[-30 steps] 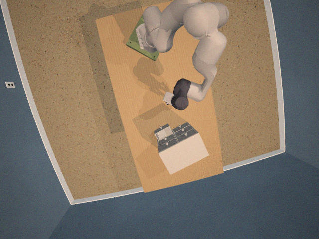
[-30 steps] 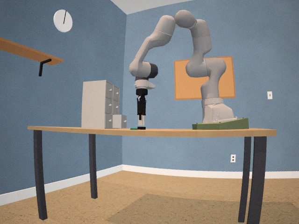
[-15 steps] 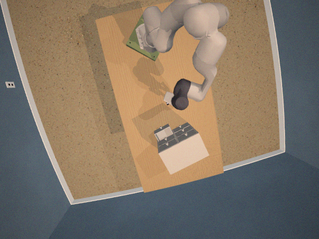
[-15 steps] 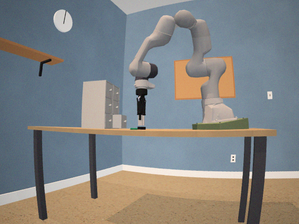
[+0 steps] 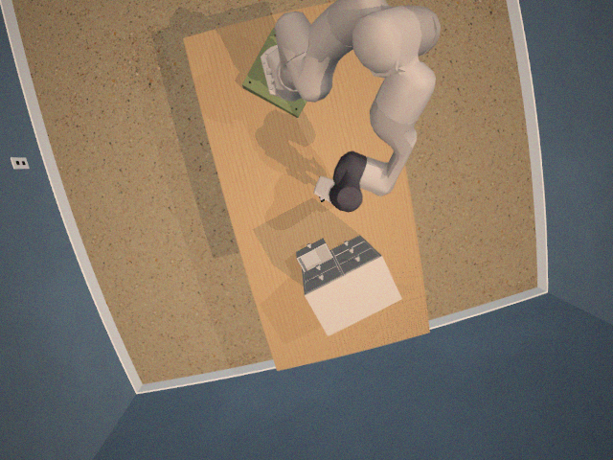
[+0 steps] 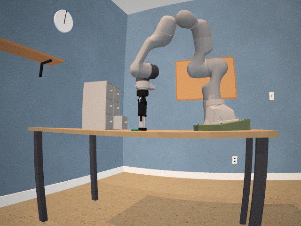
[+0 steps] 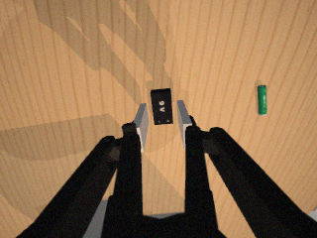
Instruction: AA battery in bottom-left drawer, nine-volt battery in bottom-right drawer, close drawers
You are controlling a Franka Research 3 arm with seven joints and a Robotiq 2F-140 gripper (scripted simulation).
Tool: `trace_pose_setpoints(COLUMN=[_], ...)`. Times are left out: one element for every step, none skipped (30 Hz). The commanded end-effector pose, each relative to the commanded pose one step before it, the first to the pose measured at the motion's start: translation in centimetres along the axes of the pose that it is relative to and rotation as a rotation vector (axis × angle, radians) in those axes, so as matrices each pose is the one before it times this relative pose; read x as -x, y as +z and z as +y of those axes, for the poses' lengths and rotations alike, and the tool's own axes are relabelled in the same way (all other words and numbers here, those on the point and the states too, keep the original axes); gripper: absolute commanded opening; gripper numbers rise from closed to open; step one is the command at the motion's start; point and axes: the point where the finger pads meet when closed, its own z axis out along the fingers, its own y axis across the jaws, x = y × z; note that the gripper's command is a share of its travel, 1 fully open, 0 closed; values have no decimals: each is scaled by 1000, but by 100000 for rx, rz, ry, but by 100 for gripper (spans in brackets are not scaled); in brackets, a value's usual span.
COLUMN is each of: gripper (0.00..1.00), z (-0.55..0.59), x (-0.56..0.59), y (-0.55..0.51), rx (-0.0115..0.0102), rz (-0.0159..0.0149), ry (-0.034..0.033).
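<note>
The fingers (image 6: 144,121) stand partly spread, gripping nothing, with the nine-volt (image 6: 142,129) (image 7: 161,106) on the table (image 5: 232,163) (image 6: 170,133) (image 7: 59,174) between their tips, the AA (image 6: 134,129) (image 7: 262,100) lying off to one side, and the chest's (image 5: 353,297) (image 6: 94,104) bottom right drawer (image 5: 315,258) (image 6: 118,122) pulled out.

between the earlier top and exterior pictures and now, no change can be made out; any shift is too small to tell, and the wrist view offers no earlier comparison.
</note>
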Motion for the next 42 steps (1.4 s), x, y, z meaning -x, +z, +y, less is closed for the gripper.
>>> trace_pose_setpoints(gripper=[26,26,26,26,26,26,26,26,26,26,26,26,26,26,26,26,26,26,26,26,26,26,26,26,26,26,26,26,26,26,26,26,26,26,26,26,14,14,14,14,14,14], z=[-50,1,-1,2,-2,1,-1,2,-1,0,1,1,0,0,0,0,0,0,0,0,0,0,0,0,0,0,0,0,0,0,0,0,0,0,0,0,0,0,0,0,0,0], x=[186,0,0,0,0,0,0,-1,1,0,0,0,0,0,0,0,0,0,0,0,0,0,0,0,0,0,0,0,0,0,0,0,0,0,0,0,0,0,0,0,0,0], y=[143,191,223,244,254,251,238,213,180,141,99,58,24,4,0,0,0,0,0,0,0,0,0,0,0,0,0,0,0,0,0,0,0,0,0,0,0,0,0,0,0,0], rx=[-69,2,-3,4,-4,3,-3,4,-4,0,2,2,1,0,0,0,0,0,0,0,0,0,0,0,0,0,0,0,0,0,0,0,0,0,0,0,0,0,0,0,0,0], rz=[-439,-2,2,-3,2,-2,1,-1,0,0,0,0,0,0,0,0,0,0,0,0,0,0,0,0,0,0,0,0,0,0,0,0,0,0,0,0,0,0,0,0,0,0], ry=[-272,0,0,0,-1,0,-1,1,-1,0,1,1,0,0,0,0,0,0,0,0,0,0,0,0,0,0,0,0,0,0,0,0,0,0,0,0,0,0,0,0,0,0])
